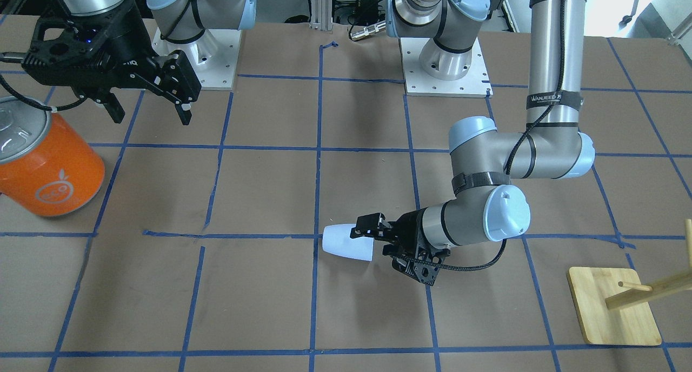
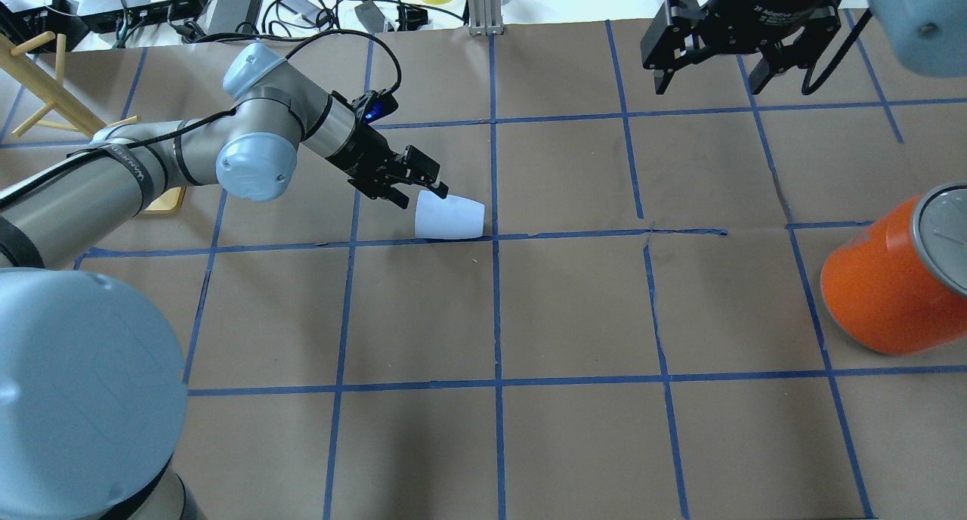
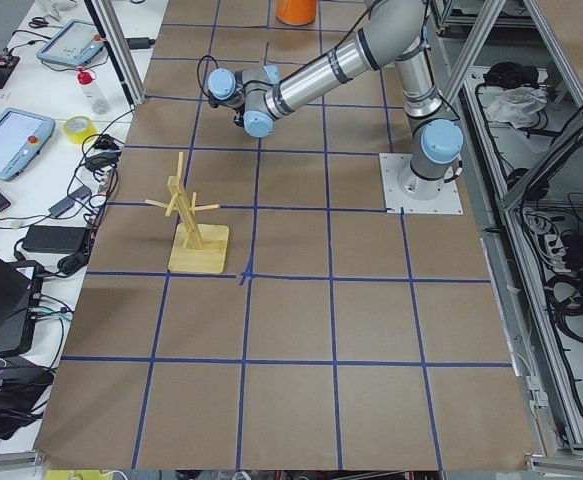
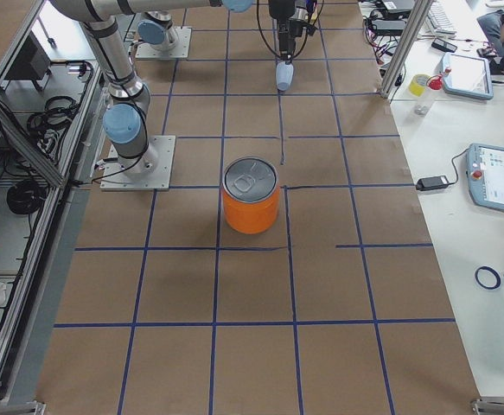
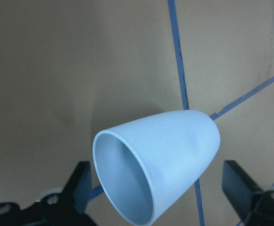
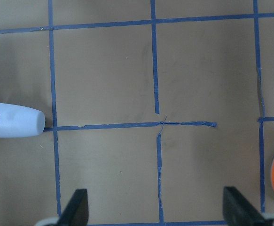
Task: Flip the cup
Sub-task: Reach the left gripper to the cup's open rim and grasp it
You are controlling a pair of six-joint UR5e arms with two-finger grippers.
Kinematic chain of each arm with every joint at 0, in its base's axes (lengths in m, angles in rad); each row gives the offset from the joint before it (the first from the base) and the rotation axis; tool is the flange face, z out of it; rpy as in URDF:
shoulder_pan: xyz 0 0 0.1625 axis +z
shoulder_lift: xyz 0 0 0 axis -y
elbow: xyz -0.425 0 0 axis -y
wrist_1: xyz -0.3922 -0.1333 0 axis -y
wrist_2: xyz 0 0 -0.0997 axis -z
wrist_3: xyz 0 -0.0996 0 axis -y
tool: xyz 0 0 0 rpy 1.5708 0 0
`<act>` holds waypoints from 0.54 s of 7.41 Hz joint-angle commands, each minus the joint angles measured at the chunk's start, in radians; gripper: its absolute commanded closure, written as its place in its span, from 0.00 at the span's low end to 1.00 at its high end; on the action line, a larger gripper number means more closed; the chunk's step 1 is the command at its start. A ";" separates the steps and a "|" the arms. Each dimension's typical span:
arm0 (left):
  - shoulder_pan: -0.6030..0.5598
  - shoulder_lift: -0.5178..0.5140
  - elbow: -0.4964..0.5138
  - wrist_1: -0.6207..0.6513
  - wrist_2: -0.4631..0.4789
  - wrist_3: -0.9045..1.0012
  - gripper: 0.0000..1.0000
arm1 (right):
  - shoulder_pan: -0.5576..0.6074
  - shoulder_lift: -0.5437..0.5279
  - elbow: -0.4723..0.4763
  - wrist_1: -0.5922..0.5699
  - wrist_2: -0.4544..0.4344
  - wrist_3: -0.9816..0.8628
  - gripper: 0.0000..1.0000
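The pale blue-white cup (image 2: pixel 451 217) lies on its side near the table's middle, by a blue tape line. Its mouth faces my left gripper and its base points away. It also shows in the front view (image 1: pixel 346 243), the left wrist view (image 5: pixel 165 160) and the right wrist view (image 6: pixel 14 120). My left gripper (image 2: pixel 419 196) is low at the cup's mouth end. Its fingers (image 5: pixel 82 181) stand apart on either side of the rim, open and not clamped. My right gripper (image 2: pixel 706 78) is open and empty, high above the far right of the table, well away from the cup.
A large orange can with a silver top (image 2: pixel 884 286) stands at the robot's right side, below my right gripper (image 1: pixel 148 112). A wooden peg rack on a square base (image 1: pixel 613 307) stands at the robot's left. Cables and gear lie beyond the far table edge.
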 commanded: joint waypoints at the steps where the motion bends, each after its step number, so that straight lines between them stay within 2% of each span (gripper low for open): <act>1: -0.001 -0.004 -0.004 -0.003 -0.072 -0.071 0.00 | 0.000 0.000 0.003 0.000 0.001 0.000 0.00; 4: -0.004 -0.012 -0.073 0.027 -0.106 -0.071 0.00 | 0.002 0.000 0.005 0.000 0.002 0.002 0.00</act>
